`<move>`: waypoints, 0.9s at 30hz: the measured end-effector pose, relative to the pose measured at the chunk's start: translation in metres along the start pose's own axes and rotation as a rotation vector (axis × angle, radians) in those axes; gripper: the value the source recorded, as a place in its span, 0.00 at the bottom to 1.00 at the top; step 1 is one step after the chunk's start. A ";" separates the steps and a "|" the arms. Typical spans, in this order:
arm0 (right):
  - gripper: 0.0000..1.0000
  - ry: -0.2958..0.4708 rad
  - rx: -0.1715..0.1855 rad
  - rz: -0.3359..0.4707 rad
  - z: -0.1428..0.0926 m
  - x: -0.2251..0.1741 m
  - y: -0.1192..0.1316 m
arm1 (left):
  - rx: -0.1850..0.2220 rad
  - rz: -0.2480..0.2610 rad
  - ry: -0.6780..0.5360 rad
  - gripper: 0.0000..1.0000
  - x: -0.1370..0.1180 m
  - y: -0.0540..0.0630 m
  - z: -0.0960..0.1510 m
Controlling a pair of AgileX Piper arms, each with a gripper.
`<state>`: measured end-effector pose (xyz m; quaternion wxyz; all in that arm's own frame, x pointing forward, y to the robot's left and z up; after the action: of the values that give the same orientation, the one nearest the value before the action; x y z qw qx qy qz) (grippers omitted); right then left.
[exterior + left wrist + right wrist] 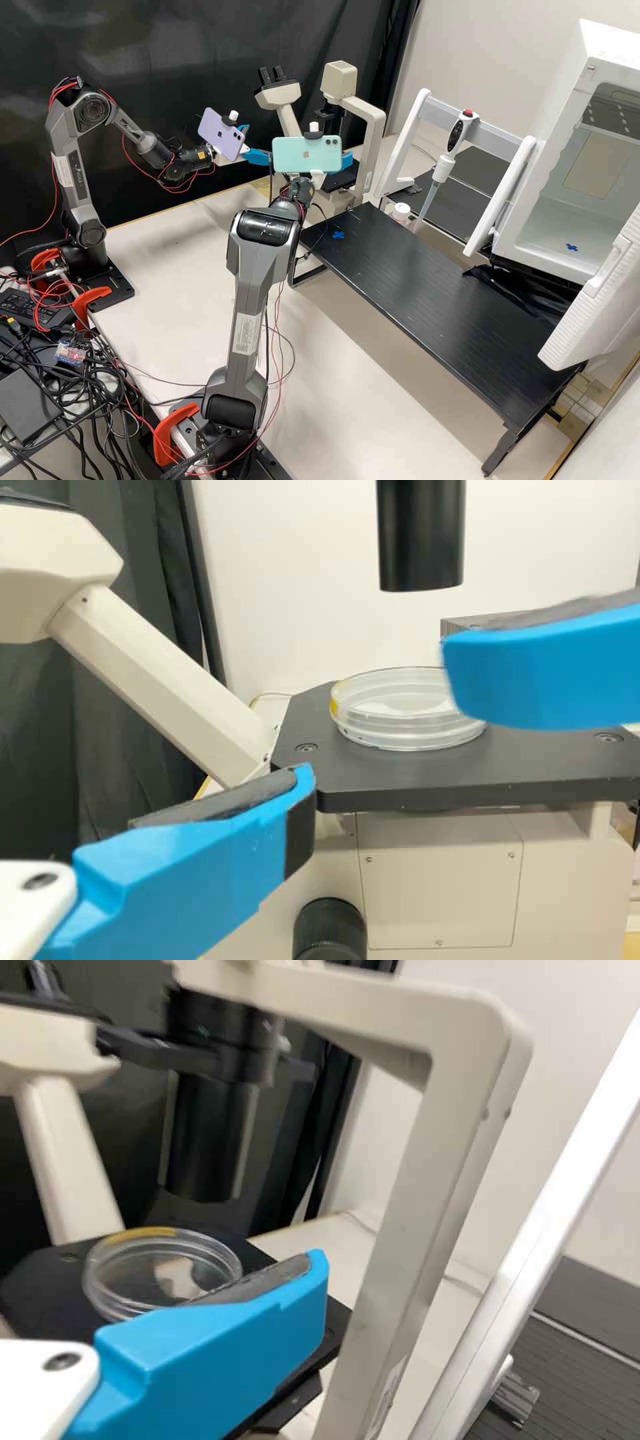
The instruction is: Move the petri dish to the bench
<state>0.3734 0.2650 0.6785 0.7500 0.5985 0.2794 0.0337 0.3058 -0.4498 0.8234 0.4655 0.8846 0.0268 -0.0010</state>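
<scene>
Lilac phone (223, 135) on your left arm's wrist comes first, with your left gripper (257, 143) beside it, fingers spread wide and holding nothing. Next, behind a mint-green phone (305, 154), you have your right gripper (347, 159), its fingers well apart too and grasping nothing. Your petri dish (408, 712) sits flat on the microscope's black stage (430, 782), toward the edge on the eyepiece side, below the black tube (421, 540). Then you see the black raised bench (427, 293), a blue cross (339, 235) near its microscope-end corner, and a white-capped bottle (401, 212) past its far long edge. Further right, a pipette (442, 167) hangs tip down on its stand (490, 120), then your white cabinet (607, 50), door ajar.
</scene>
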 end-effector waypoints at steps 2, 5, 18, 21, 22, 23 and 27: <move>1.00 -0.011 0.011 -0.015 0.002 0.010 0.001 | 0.000 0.000 0.000 1.00 0.000 0.000 0.000; 1.00 -0.022 0.035 -0.024 0.005 0.026 0.003 | 0.000 0.000 0.000 1.00 0.000 0.000 0.000; 1.00 -0.072 0.113 -0.098 0.005 0.067 -0.007 | 0.000 0.000 0.000 1.00 0.000 0.000 0.000; 1.00 -0.085 0.133 -0.112 0.004 0.071 -0.013 | 0.000 0.000 0.000 1.00 0.000 0.000 0.000; 1.00 -0.092 0.129 -0.125 0.005 0.073 -0.017 | 0.000 0.000 0.000 1.00 0.000 0.000 0.000; 1.00 -0.095 0.134 -0.130 0.004 0.074 -0.019 | 0.000 0.000 0.000 1.00 0.000 0.000 0.000; 1.00 -0.118 0.140 -0.145 0.008 0.078 -0.031 | 0.000 0.000 0.000 1.00 0.000 0.000 0.000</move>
<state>0.4337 0.2794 0.6216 0.7221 0.6286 0.2788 -0.0755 0.3058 -0.4498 0.8234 0.4655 0.8846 0.0268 -0.0010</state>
